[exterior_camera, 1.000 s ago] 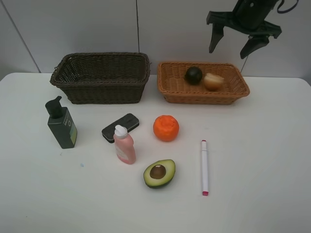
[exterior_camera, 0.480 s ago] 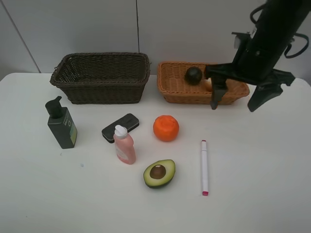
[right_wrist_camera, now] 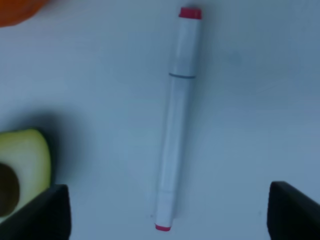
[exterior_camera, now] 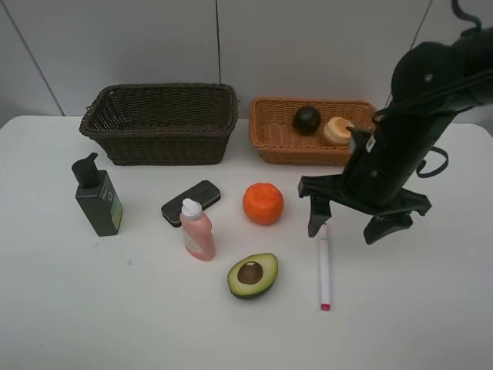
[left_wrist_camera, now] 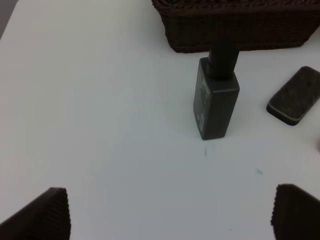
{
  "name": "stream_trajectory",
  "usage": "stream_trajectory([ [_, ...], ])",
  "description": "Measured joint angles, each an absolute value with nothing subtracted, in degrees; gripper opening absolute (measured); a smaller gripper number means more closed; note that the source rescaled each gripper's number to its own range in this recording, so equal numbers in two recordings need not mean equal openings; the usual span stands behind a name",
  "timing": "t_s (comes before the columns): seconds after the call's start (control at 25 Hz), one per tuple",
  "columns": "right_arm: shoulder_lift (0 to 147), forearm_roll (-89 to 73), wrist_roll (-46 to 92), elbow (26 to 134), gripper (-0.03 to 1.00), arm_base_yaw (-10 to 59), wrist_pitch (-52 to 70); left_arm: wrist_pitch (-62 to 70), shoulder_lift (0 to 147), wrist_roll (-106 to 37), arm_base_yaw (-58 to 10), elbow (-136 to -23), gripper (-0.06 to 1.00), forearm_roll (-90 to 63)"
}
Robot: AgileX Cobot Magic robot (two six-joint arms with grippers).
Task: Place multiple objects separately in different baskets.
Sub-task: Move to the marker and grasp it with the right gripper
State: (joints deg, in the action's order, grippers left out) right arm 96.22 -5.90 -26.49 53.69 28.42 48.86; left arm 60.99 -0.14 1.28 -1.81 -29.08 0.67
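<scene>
My right gripper point(exterior_camera: 344, 231) hangs open just above the white pink-tipped marker point(exterior_camera: 323, 266), near its far end. In the right wrist view the marker point(right_wrist_camera: 176, 120) lies between the spread fingers of the right gripper point(right_wrist_camera: 168, 214), untouched, with the halved avocado point(right_wrist_camera: 22, 165) beside it. The orange point(exterior_camera: 263, 203), avocado point(exterior_camera: 253, 275), pink bottle point(exterior_camera: 197, 230), black flat device point(exterior_camera: 191, 202) and green pump bottle point(exterior_camera: 97, 196) stand on the table. A dark mangosteen point(exterior_camera: 306, 119) and tan fruit point(exterior_camera: 337, 129) lie in the light basket point(exterior_camera: 266, 135). The dark basket point(exterior_camera: 160, 123) holds nothing visible. My left gripper point(left_wrist_camera: 170, 220) is open, short of the pump bottle point(left_wrist_camera: 216, 100).
The white table point(exterior_camera: 431, 308) ends at a pale wall behind the baskets. In the left wrist view the black device point(left_wrist_camera: 295, 95) lies beside the pump bottle, in front of the dark basket point(left_wrist_camera: 235, 30). The left arm is out of the exterior view.
The right arm has come down and forward from above the light basket to just over the marker, its jaws still spread. The objects have not moved.
</scene>
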Motion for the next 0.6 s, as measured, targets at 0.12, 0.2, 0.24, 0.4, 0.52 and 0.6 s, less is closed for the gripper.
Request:
stream_trajectory([
  [0.12, 99.05, -5.71, -26.55, 52.89, 0.99, 29.69, 46.70, 60.99, -0.14, 1.28, -1.81, -29.08, 1.00, 0.67],
  [0.2, 101.09, -5.71, -26.55, 52.89, 0.99, 30.99, 45.48, 60.99, -0.14, 1.28, -1.81, -29.08, 1.00, 0.67],
  [0.24, 102.21, -5.78, -26.55, 52.89, 0.99, 31.55, 44.83, 60.99, -0.14, 1.28, -1.81, -29.08, 1.00, 0.67],
  [0.4, 106.26, -7.06, -26.55, 52.89, 0.99, 32.23, 43.14, 60.99, -0.14, 1.28, -1.81, -29.08, 1.00, 0.67],
  [0.52, 107.75, -7.27, -26.55, 52.89, 0.99, 32.22, 42.68, 60.99, -0.14, 1.28, -1.81, -29.08, 1.00, 0.67],
  [0.6, 108.05, -7.28, -26.55, 52.89, 0.99, 32.22, 42.39, 60.99, -0.14, 1.28, -1.81, -29.08, 1.00, 0.67],
])
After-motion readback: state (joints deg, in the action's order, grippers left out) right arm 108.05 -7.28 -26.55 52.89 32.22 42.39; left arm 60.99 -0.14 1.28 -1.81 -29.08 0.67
